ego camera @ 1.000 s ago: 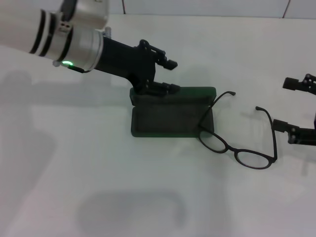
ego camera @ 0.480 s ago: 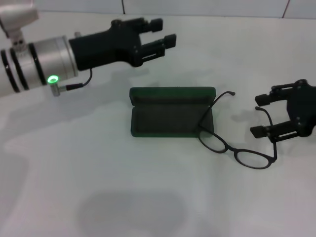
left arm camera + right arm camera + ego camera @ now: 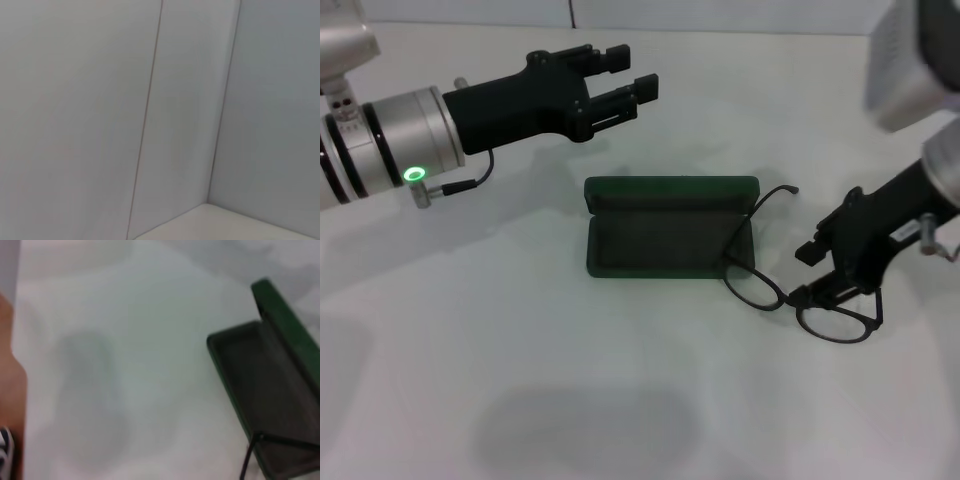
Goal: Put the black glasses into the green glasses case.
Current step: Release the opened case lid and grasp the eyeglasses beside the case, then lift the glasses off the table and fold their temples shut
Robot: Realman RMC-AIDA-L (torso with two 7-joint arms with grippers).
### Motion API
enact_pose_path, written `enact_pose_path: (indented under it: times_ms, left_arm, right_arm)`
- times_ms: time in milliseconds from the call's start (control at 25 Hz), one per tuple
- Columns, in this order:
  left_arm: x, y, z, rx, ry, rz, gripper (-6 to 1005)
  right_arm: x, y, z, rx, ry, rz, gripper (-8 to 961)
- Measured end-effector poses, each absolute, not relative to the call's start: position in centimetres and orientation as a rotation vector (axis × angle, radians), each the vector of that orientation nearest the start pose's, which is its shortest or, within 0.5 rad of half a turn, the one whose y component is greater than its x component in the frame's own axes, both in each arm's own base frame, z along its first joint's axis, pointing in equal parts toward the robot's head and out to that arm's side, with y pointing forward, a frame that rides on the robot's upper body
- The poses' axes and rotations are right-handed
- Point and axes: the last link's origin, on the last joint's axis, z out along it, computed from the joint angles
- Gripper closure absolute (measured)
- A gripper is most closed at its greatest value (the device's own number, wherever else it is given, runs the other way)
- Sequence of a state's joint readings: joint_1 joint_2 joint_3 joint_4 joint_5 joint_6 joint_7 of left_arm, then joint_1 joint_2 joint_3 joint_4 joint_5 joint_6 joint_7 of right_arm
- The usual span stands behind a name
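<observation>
The green glasses case (image 3: pixel 660 242) lies open in the middle of the white table, its lid standing up at the back. The black glasses (image 3: pixel 756 287) lie unfolded just right of it, one temple arm resting over the case's right end. My right gripper (image 3: pixel 806 274) is open, low over the glasses near the bridge and the right lens (image 3: pixel 835 323). My left gripper (image 3: pixel 628 72) is open and empty, raised behind and to the left of the case. The right wrist view shows the open case (image 3: pixel 265 385) and one temple arm (image 3: pixel 282 440).
The white table (image 3: pixel 520 380) is bare around the case. A tiled wall (image 3: pixel 720 15) runs along its back edge. The left wrist view shows wall panels (image 3: pixel 100 100) and a corner of the table.
My right arm has swung in from the right edge and come down over the glasses. My left gripper has lifted off the case lid and holds raised behind it.
</observation>
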State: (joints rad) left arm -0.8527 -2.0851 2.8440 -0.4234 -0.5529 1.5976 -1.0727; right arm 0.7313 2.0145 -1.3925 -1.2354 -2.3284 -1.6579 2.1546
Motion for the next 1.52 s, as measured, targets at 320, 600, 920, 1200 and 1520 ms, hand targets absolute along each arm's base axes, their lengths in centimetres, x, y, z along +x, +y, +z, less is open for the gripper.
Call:
enact_pose_path:
  times_ms: [320, 600, 920, 1200, 1520]
  left_arm:
    - [-22.8, 37.3, -0.7, -2.522, -0.501, -0.950, 439]
    - [-22.9, 37.3, -0.7, -2.527, -0.502, -0.934, 439]
    - [-22.5, 37.9, -0.8, -2.526, -0.497, -0.911, 439]
    - [-22.4, 38.2, -1.0, -2.522, -0.492, -0.899, 440]
    - [-22.5, 37.9, -1.1, -2.526, -0.503, -0.910, 443]
  right_arm:
    - [13.8, 35.7, -3.1, -2.944, 0.291, -0.608, 447]
    - [14.3, 35.1, -4.4, -2.947, 0.247, -0.654, 560]
    - [14.6, 34.9, -4.7, -2.948, 0.251, -0.659, 594]
    - [14.8, 34.7, -4.8, -2.960, 0.250, -0.652, 633]
    - [15.0, 34.9, -3.3, -2.933, 0.262, -0.593, 804]
